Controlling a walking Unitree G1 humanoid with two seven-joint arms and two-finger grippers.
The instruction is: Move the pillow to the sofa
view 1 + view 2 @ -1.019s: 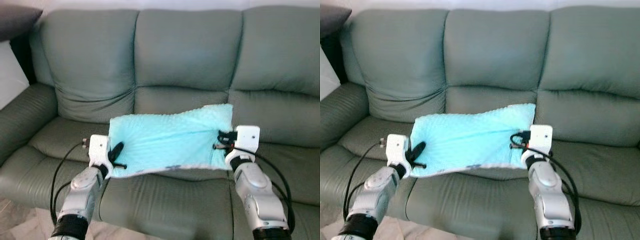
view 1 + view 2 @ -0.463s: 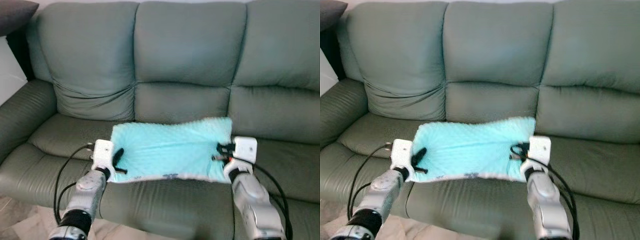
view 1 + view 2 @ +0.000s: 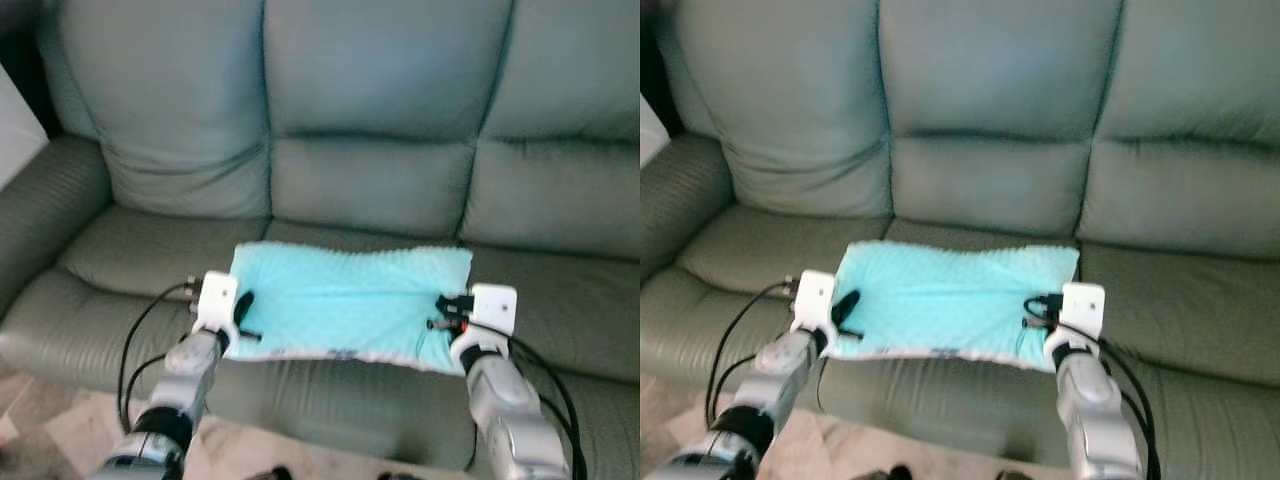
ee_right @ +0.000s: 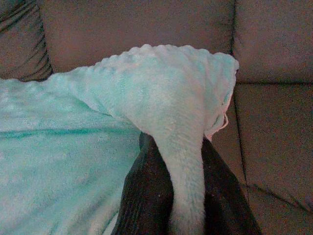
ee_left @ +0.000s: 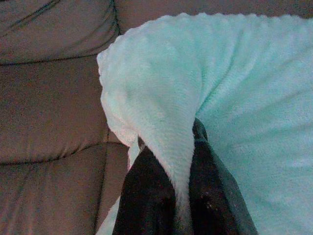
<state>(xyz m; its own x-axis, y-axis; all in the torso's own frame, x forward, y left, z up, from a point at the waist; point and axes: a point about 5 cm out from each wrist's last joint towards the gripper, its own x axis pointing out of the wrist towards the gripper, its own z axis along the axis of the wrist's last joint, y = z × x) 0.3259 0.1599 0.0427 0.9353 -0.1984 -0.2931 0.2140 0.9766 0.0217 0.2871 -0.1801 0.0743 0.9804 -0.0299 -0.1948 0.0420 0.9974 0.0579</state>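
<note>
**Pillow lowered onto the sofa seat, both grippers still clamped**

The flat turquoise pillow (image 3: 350,305) now lies low over the middle seat cushion of the grey-green sofa (image 3: 380,110), its near edge running along the cushion's front lip. A second ago it was held higher, sagging between the two arms with its right corner raised against the backrest; half a second ago it had flattened; now it looks spread out on, or just above, the seat. The head camera has also tipped downward, so part of the apparent shift is the robot bending forward, not the pillow travelling.

The left gripper (image 3: 238,318) holds the pillow's left edge, and the left wrist view shows a fold of plush fabric pinched between its two black fingers (image 5: 146,196), closed tight on it. The right gripper (image 3: 446,308) grips the right edge in the same way: a ridge of fabric is squeezed between its fingers (image 4: 146,191), with the pillow's corner bunched beyond them.

Judged from this, the carrying is nearly over. The pillow is over the sofa and probably resting on it, though contact under the middle cannot be confirmed. What seems left is to release both sides and draw the arms back; plush cloth may catch on the fingertips and drag the pillow toward the front edge.
</note>
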